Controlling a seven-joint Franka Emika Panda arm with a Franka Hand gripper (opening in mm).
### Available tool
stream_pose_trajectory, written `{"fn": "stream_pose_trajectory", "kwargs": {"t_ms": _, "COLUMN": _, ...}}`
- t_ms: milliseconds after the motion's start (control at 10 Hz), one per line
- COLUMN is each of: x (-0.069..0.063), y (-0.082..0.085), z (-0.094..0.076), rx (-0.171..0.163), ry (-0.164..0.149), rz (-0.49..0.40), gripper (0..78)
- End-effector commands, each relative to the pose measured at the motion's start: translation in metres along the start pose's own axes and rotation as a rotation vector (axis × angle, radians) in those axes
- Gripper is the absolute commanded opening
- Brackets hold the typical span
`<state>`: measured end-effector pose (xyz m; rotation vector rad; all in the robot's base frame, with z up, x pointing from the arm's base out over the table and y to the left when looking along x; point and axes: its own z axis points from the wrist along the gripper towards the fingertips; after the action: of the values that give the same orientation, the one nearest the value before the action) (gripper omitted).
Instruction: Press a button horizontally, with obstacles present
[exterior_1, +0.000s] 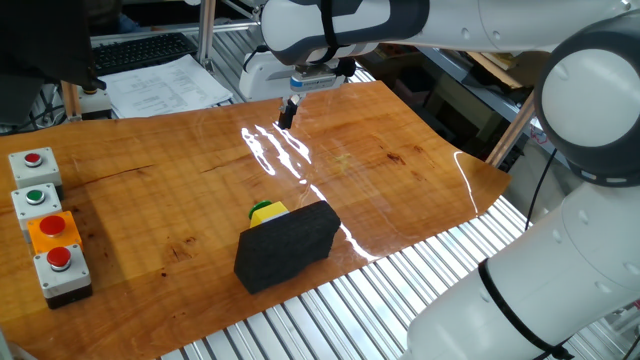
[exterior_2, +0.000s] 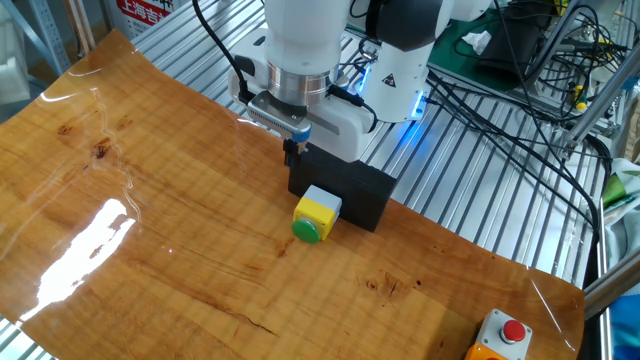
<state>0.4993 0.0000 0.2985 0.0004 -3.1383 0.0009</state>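
The button (exterior_2: 316, 215) is a small yellow unit whose green face points away from the block, toward the middle of the table. In one fixed view only its yellow-green top (exterior_1: 266, 211) shows behind the block. The black foam block (exterior_1: 288, 245) lies right against it near the table's edge and also shows in the other fixed view (exterior_2: 350, 190). My gripper (exterior_1: 286, 117) hangs in the air, apart from both. Its dark fingertips sit together with no gap and hold nothing. In the other fixed view the gripper (exterior_2: 292, 150) appears over the block's left end.
Grey boxes with a red button (exterior_1: 33, 160) and a green button (exterior_1: 36, 196), an orange plate with a red button (exterior_1: 52, 228) and another red one (exterior_1: 60, 258) line one table end. Wooden tabletop (exterior_1: 380, 170) with glare; cables and the robot base (exterior_2: 400, 60) lie beyond the edge.
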Motion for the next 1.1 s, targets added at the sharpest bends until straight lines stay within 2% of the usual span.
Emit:
{"fn": "stream_pose_trajectory", "kwargs": {"t_ms": 100, "x": 0.0, "y": 0.0, "z": 0.0, "rx": -0.059, "ry": 0.067, "rz": 0.198, "gripper": 0.0}}
{"fn": "stream_pose_trajectory", "kwargs": {"t_ms": 200, "x": 0.0, "y": 0.0, "z": 0.0, "rx": -0.042, "ry": 0.067, "rz": 0.196, "gripper": 0.0}}
{"fn": "stream_pose_trajectory", "kwargs": {"t_ms": 800, "x": 0.0001, "y": 0.0005, "z": 0.0005, "rx": -0.044, "ry": 0.081, "rz": 0.191, "gripper": 0.0}}
{"fn": "stream_pose_trajectory", "kwargs": {"t_ms": 1100, "x": 0.001, "y": 0.0027, "z": 0.0079, "rx": -0.037, "ry": 0.086, "rz": 0.187, "gripper": 0.0}}
